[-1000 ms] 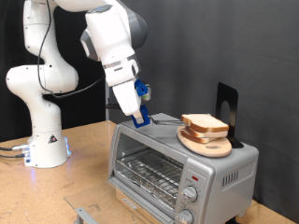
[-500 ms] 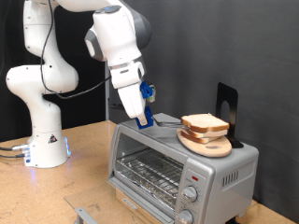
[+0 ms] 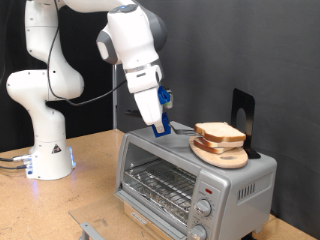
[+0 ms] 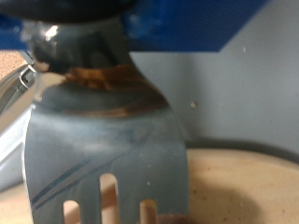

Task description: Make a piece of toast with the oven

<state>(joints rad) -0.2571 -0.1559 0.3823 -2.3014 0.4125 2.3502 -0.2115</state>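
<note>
The stack of toast [image 3: 219, 131] slices lies on a round wooden plate [image 3: 228, 157] on top of the silver oven [image 3: 160, 165], whose glass door is shut with the wire rack showing behind it. My gripper [image 3: 160, 124], with blue fingers, hangs over the oven's top to the exterior view's left of the toast. It is shut on a metal slotted spatula [image 3: 181, 128], whose blade [image 4: 103, 131] reaches over the plate's wooden edge [image 4: 245, 185]. The blade tip is over the plate.
Two knobs [image 3: 204, 209] and a red light [image 3: 209, 190] sit on the oven's front right. A black stand [image 3: 241, 113] rises behind the plate. The arm's white base [image 3: 46, 150] stands at the left on the wooden table [image 3: 60, 205]. A small metal part [image 3: 90, 230] lies near the bottom edge.
The gripper and spatula have shifted toward the exterior view's right, closer to the plate and toast. The toast, plate and oven have not moved.
</note>
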